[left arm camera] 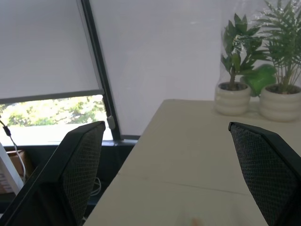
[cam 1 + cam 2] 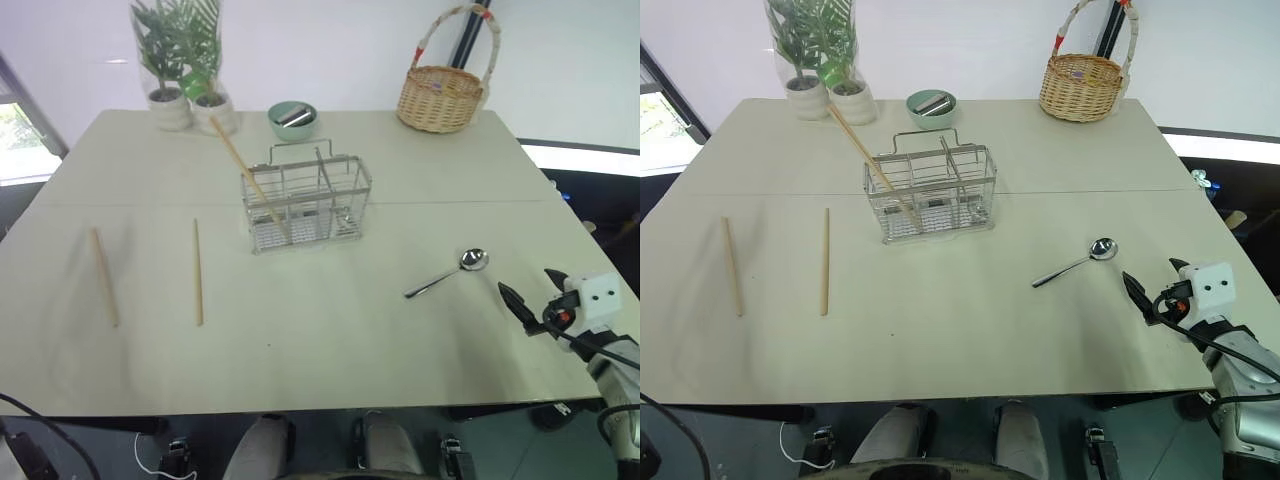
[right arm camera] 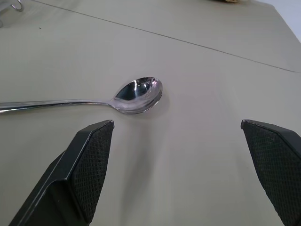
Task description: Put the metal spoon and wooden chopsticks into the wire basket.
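Spoon [image 2: 449, 272] first: the metal spoon lies flat on the beige table [image 2: 330, 340], just ahead of the right gripper [image 3: 181, 165] and slightly toward its inner side. The right gripper stands with its two black fingers [image 3: 87, 167] spread wide and empty, low over the table's right edge. In the right wrist view the round bowl faces up and lies nearer the left-hand finger, not touching it. The spoon's long axis runs diagonally: the bowl is the end farther from the robot and farther to its right, while the slim handle points back toward the robot and across toward the table's middle.

Farther off, well to the left of that gripper, two loose wooden chopsticks lie flat and apart from each other. The nearer-to-centre one [image 2: 198, 271] runs almost straight away from the robot; the outer one [image 2: 105, 276] lies at a slight slant, its far end tipped a little outward.

Beyond the spoon and to the gripper's left stands the wire basket [image 2: 305, 203], upright near the table's centre. A third chopstick [image 2: 243, 169] leans in its left compartment, upper end slanting up and away to the left.

The left gripper [image 1: 178, 174] is likewise splayed open and empty, with two potted plants [image 1: 256, 70] ahead of it at the table's far left corner. A pale-green bowl [image 2: 292, 119] and a wicker basket [image 2: 441, 96] sit along the far edge.
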Tool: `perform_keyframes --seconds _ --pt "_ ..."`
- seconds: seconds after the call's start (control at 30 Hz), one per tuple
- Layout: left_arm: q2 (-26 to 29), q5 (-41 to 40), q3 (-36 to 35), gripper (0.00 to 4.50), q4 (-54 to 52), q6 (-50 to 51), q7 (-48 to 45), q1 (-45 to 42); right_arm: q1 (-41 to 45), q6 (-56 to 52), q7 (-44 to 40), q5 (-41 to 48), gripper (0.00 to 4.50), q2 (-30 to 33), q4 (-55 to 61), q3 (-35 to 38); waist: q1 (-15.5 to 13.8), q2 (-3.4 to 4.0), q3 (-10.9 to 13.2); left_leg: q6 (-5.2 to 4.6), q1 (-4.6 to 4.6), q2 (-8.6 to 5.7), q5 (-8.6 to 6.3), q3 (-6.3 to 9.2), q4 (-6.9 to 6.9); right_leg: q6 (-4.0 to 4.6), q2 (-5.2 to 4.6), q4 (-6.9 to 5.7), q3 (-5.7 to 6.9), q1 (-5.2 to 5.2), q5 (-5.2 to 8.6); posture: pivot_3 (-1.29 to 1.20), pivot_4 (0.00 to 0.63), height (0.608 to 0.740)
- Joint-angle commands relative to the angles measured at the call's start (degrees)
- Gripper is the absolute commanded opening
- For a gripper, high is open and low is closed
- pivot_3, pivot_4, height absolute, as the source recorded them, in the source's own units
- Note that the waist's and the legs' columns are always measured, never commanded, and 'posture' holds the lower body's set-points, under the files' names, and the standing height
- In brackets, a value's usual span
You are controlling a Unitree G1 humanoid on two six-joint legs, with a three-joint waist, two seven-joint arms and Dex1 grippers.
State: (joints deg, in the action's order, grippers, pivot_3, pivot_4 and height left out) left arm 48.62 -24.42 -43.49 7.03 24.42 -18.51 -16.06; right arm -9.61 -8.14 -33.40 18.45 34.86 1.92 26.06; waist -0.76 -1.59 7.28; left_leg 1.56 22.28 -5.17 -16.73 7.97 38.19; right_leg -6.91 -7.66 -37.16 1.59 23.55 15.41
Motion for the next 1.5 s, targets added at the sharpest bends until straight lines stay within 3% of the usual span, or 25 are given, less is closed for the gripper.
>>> perform_keyframes --seconds 0.03,0.83,0.97,1.03,1.2,1.37,1.5 --pt "0.7 -0.3 -0.3 4.44 -1.3 -0.8 0.1 -1.3 0.5 0.2 0.2 0.3 4.5 0.5 0.9 1.0 0.0 0.0 0.0 0.0 0.0 0.0 0.0 0.0 0.0 0.0 0.0 0.0 0.0 0.0 0.0 0.0 0.15 0.65" --pt "1.5 -1.7 3.4 4.44 -1.3 2.5 -2.9 -4.4 3.6 1.3 -0.6 -0.5 4.5 3.1 0.4 1.4 0.0 0.02 0.0 -0.04 0.0 0.0 0.03 0.0 0.0 0.0 0.0 -0.01 0.02 0.0 0.0 0.0 0.15 0.65" --pt "1.9 -7.0 7.2 4.44 -10.1 10.3 -8.1 -3.3 9.0 2.8 -7.3 0.1 4.5 9.9 -1.5 0.3 0.0 0.08 0.1 -0.05 0.02 -0.04 0.03 -0.03 0.06 0.0 -0.02 0.01 0.06 -0.01 -0.01 0.0 0.15 0.65" --pt "2.9 -10.9 9.7 4.44 -16.5 13.5 -13.2 -1.9 13.6 4.0 -14.7 0.9 4.5 15.4 -3.2 -1.8 0.2 0.15 0.2 -0.04 0.02 -0.02 0.03 -0.05 0.08 0.0 -0.01 0.02 0.06 -0.02 -0.01 0.0 0.15 0.65" --pt "6.3 -18.0 17.5 4.44 -25.5 18.4 -23.7 -3.7 28.5 8.1 -31.0 -0.1 4.5 23.1 -10.3 -11.7 0.7 0.13 0.2 -0.04 0.0 0.09 0.02 -0.09 -0.03 0.01 0.0 0.1 0.07 -0.04 0.0 0.0 0.15 0.65" --pt "8.1 -20.3 27.8 4.44 -28.1 19.2 -33.2 -8.9 45.6 14.4 -46.5 -4.3 4.5 22.1 -19.6 -24.8 1.4 0.39 0.4 -0.04 0.03 0.08 0.03 -0.11 -0.03 0.01 -0.02 0.22 0.1 -0.1 -0.01 0.0 0.15 0.65" --pt "7.9 -19.4 35.9 4.44 -27.6 19.0 -39.5 -13.8 56.1 26.4 -57.0 -11.7 4.5 18.9 -32.5 -35.2 1.6 0.33 0.4 -0.05 0.02 0.06 0.04 -0.1 -0.07 -0.1 0.0 0.25 0.15 -0.09 -0.07 0.0 0.15 0.65"
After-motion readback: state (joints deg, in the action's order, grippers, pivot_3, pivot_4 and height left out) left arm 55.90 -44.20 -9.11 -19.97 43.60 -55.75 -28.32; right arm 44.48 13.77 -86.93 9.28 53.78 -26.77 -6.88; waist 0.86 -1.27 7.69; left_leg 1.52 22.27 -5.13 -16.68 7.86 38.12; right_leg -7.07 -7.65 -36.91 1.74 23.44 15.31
